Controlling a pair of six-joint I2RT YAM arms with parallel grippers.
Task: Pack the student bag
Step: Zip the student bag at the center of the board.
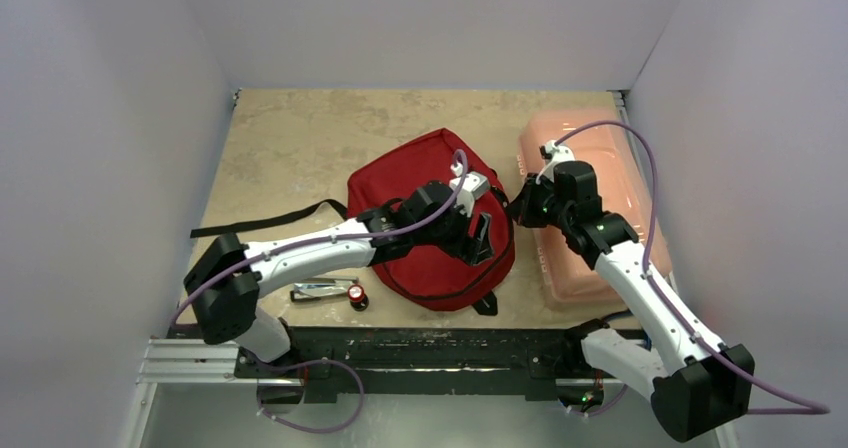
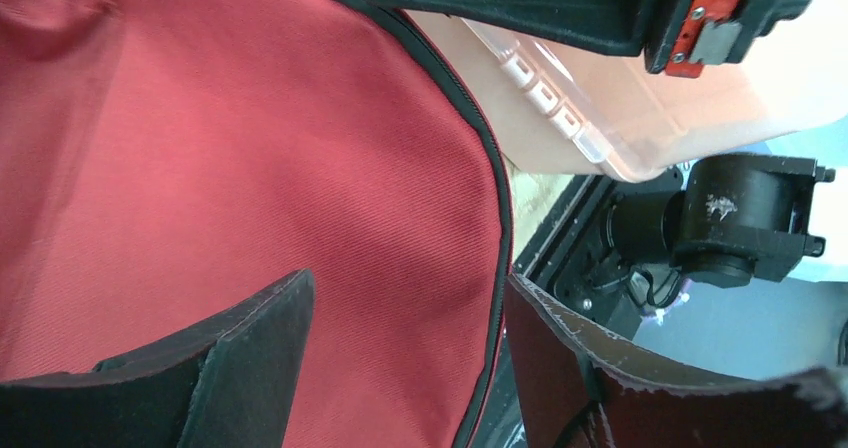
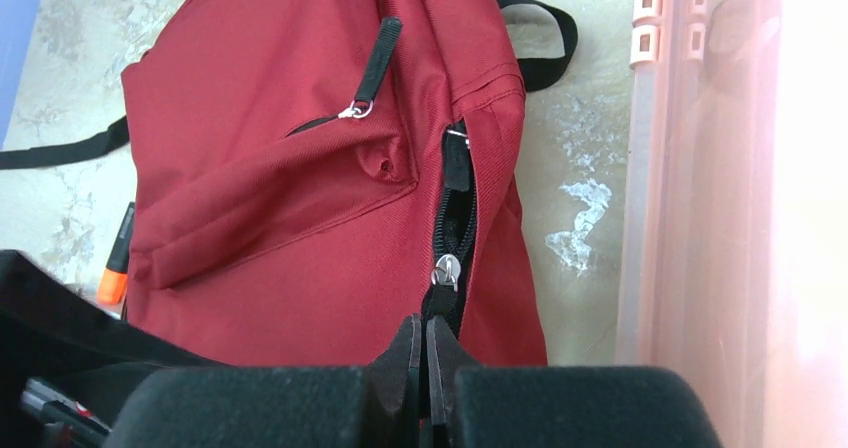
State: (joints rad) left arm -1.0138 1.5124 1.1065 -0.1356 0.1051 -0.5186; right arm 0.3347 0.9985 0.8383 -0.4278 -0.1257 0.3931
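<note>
Farthest left, some silver items and a small black bottle with a red top lie on the table by my left arm. My left gripper hangs spread wide over the student bag, holding nothing, with the bag's zippered edge running between its fingers. The bag lies flat mid-table, front pocket up. My right gripper is pinched tight on the black zipper pull at the bag's right side. The pale pink box sits just beside it on the right.
</note>
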